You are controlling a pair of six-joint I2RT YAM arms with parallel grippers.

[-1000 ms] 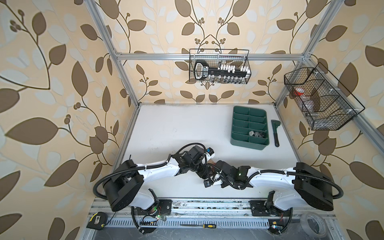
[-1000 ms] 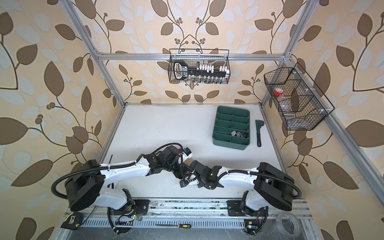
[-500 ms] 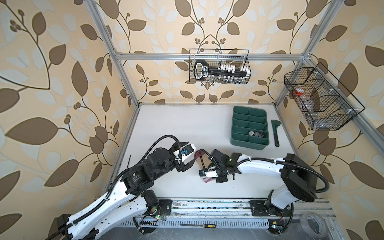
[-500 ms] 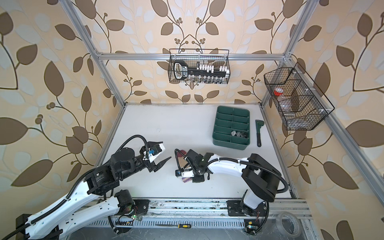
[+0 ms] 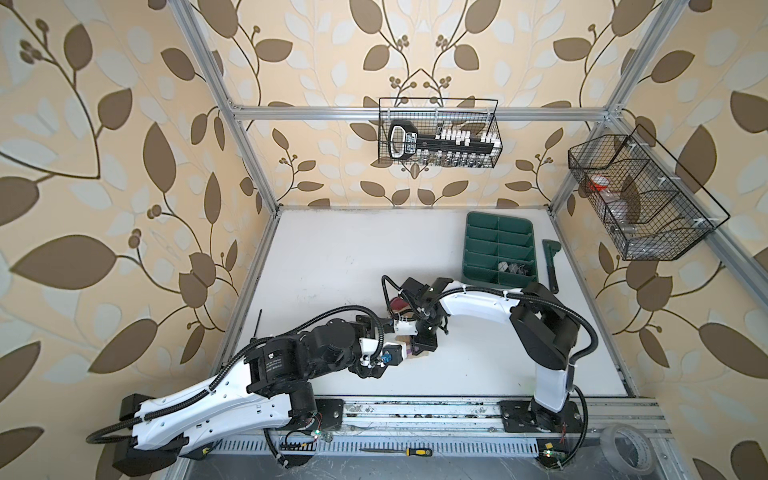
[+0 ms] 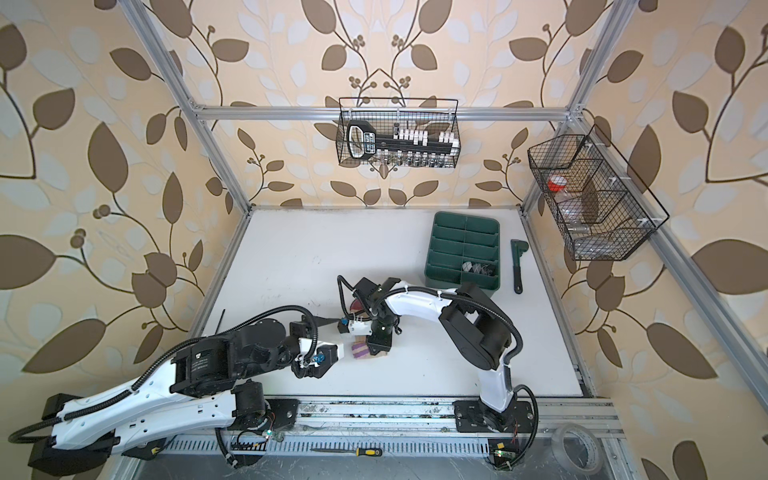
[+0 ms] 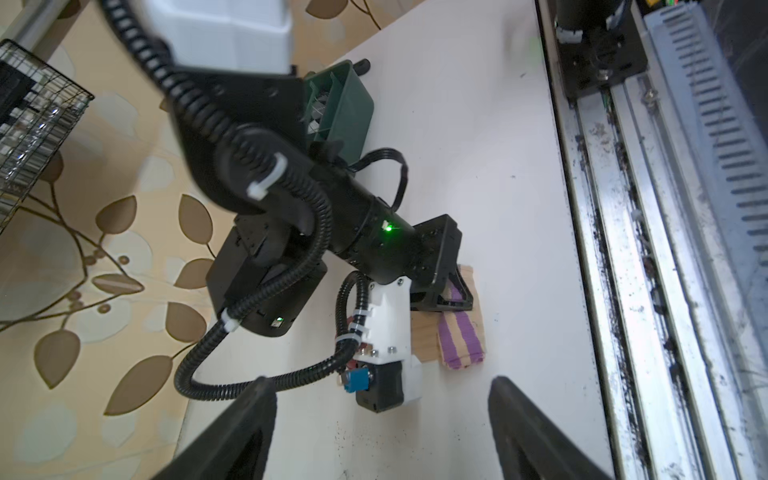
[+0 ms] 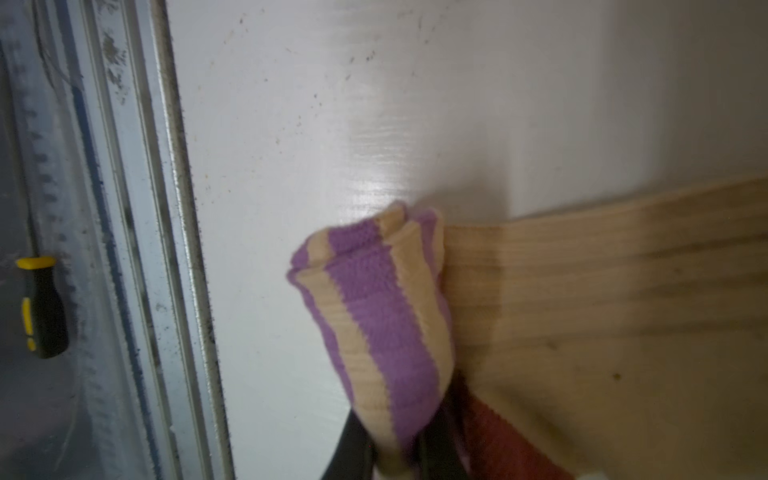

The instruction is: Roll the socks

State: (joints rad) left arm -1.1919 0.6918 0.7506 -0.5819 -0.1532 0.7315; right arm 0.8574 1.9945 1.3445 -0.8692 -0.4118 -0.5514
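Observation:
Of the socks, the beige one lies on the white table [image 5: 332,257] near its front. Its purple-striped end [image 5: 415,352] [image 6: 360,350] [image 7: 461,340] is folded up into a bunch. My right gripper [image 5: 420,348] [image 8: 395,453] points down, shut on that striped fold [image 8: 386,316]. The flat beige body [image 8: 602,291] stretches away beside it, and a maroon part [image 6: 356,305] shows under the right arm. My left gripper [image 5: 390,345] [image 7: 382,384] hovers open just left of the sock, its fingers [image 7: 536,432] spread wide and holding nothing.
A green divided tray [image 5: 498,222] stands at the back right, with a grey-white patterned bundle [image 5: 513,268] in a near compartment. A dark tool [image 5: 550,266] lies to its right. Wire baskets [image 5: 438,133] [image 5: 640,199] hang on the walls. A screwdriver [image 5: 417,451] and a tape roll [image 5: 627,451] lie beyond the front rail.
The left gripper opened, swung away to the left, then came back beside the sock. The right gripper stayed shut on the striped fold while its arm turned and shifted slightly.

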